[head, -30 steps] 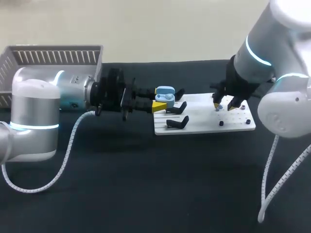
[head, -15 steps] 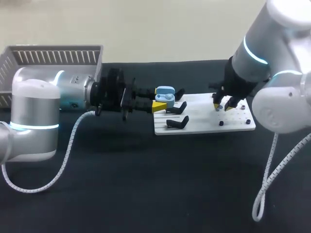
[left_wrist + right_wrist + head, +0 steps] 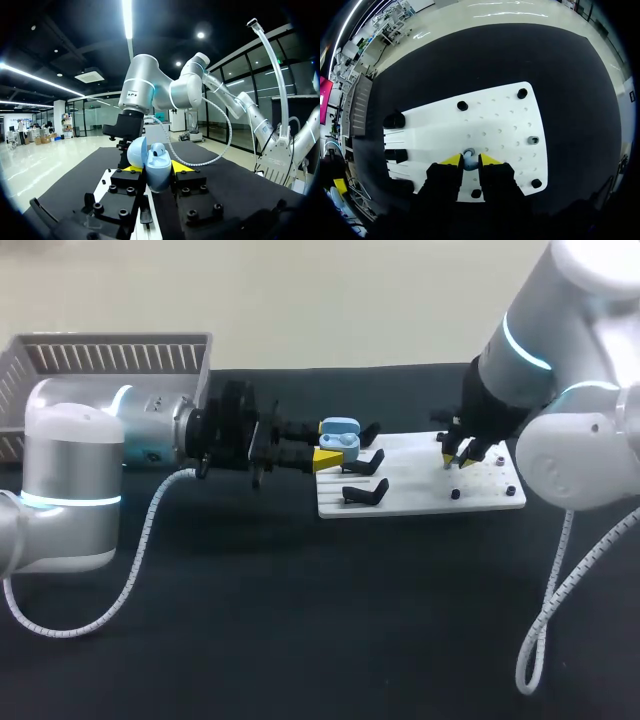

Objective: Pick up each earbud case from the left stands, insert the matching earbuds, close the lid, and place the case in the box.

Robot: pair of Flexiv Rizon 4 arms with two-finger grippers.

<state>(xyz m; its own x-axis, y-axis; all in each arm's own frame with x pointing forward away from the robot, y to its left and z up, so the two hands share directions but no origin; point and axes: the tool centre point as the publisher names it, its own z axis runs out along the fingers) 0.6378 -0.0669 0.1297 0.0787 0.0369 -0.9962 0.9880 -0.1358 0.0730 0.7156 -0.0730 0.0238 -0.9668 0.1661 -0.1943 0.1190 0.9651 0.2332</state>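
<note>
The earbud case (image 3: 340, 432) in my left gripper (image 3: 156, 169) is pale blue, flanked by that gripper's yellow tips on a black body. The board (image 3: 420, 502) is plain white, carrying black stands (image 3: 365, 492) and black pegs (image 3: 522, 93). Around the board the table cover (image 3: 300, 620) is black. Beyond the board's stand end, the basket (image 3: 110, 358) is grey with upright slats. My left arm (image 3: 70, 480) and right arm (image 3: 590, 440) are silver-white with cyan rings.

Black table (image 3: 300, 620), matte top. White board (image 3: 420, 478) lies flat on it, right of centre towards the far edge, long side across. Grey slatted basket (image 3: 110, 355) at far left corner; its base is hidden, so contact is unclear.
</note>
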